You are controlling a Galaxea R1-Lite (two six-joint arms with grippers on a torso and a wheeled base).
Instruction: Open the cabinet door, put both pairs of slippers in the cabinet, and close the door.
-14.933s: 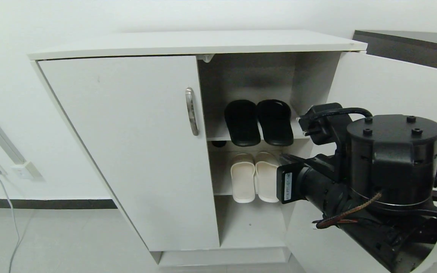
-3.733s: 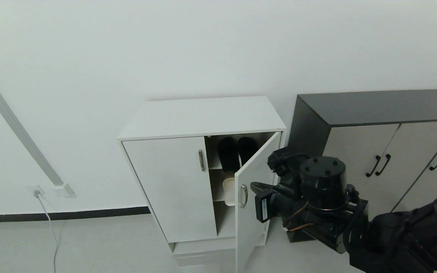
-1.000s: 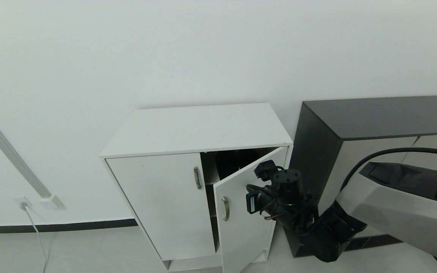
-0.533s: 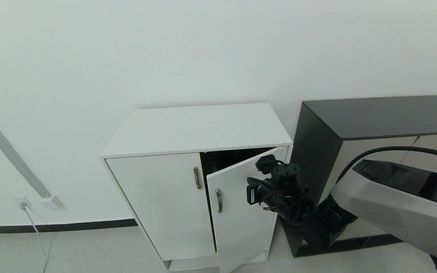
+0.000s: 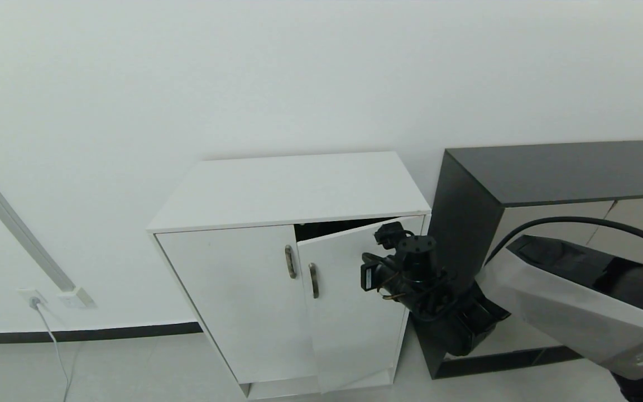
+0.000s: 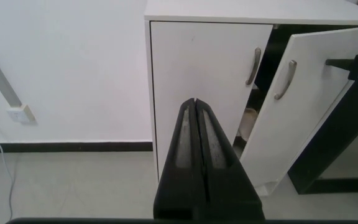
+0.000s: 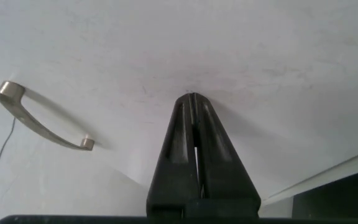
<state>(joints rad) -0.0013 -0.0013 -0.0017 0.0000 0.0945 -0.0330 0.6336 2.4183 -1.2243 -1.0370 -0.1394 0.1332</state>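
Note:
The white cabinet (image 5: 299, 190) stands against the wall with its left door shut. Its right door (image 5: 349, 318) is ajar by a narrow gap at the top. My right gripper (image 5: 365, 259) is shut, and its tips (image 7: 193, 98) touch the outer face of that door beside the metal handle (image 7: 42, 123). In the left wrist view my left gripper (image 6: 195, 104) is shut on nothing and held well in front of the cabinet (image 6: 204, 68). A pale slipper (image 6: 248, 122) shows through the gap behind the right door (image 6: 303, 106). The black slippers are hidden.
A dark cabinet (image 5: 550, 173) stands a small gap away from the white one's right side. A wall socket with a hanging cable (image 5: 34, 301) and a slanted conduit (image 5: 14, 229) are on the wall to the left. Open floor (image 6: 73, 186) lies before the cabinet.
The right door has swung from about half open to nearly shut, with my right gripper following against its face. Earlier the view pulled back from the cabinet.

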